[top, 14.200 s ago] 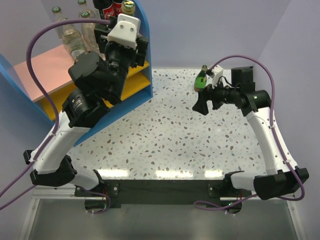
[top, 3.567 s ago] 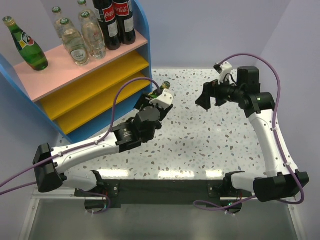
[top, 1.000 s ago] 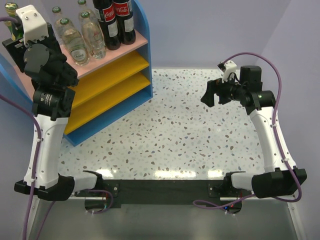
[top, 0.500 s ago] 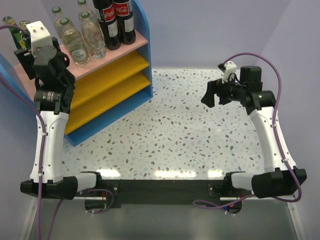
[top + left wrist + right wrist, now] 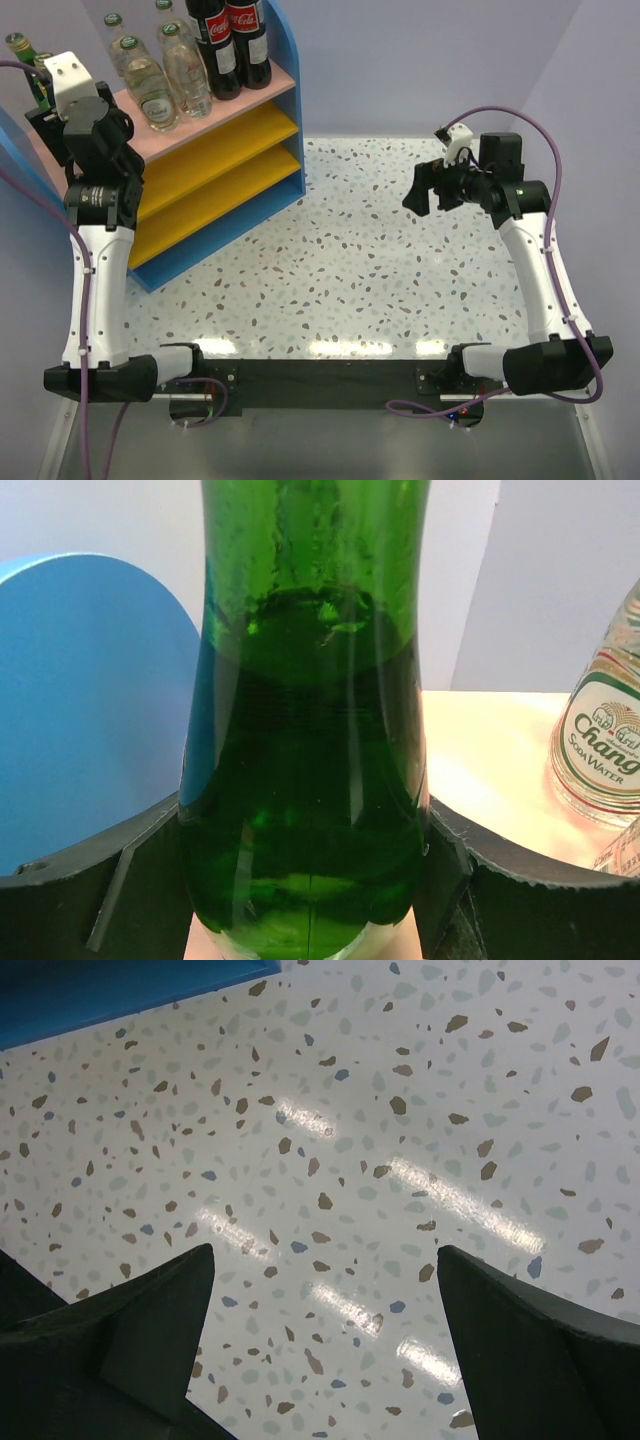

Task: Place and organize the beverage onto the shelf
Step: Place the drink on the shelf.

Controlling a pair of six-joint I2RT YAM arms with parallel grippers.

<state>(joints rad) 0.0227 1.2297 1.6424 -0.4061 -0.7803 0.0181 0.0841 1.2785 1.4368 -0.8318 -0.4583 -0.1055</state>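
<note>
My left gripper (image 5: 310, 860) is shut on a green glass bottle (image 5: 310, 730), its fingers against both sides of it. The bottle stands upright at the left end of the shelf's pink top board (image 5: 490, 750). From above, the left gripper (image 5: 55, 110) is at that left end, with the held bottle's neck (image 5: 42, 72) just behind it and a second green bottle (image 5: 20, 46) beside it. Several clear bottles (image 5: 165, 75) and two cola bottles (image 5: 228, 45) stand further right on the shelf (image 5: 230, 100). My right gripper (image 5: 422, 192) is open and empty above the table (image 5: 325, 1270).
The shelf's blue side panel (image 5: 90, 700) is close on the left of the held bottle. A clear Chang bottle (image 5: 605, 740) stands to its right. Two yellow lower boards (image 5: 215, 160) hold nothing. The speckled table (image 5: 350, 260) lies between the arms.
My left gripper has moved down and far across to the shelf's left end with the green bottle. The right arm has moved slightly.
</note>
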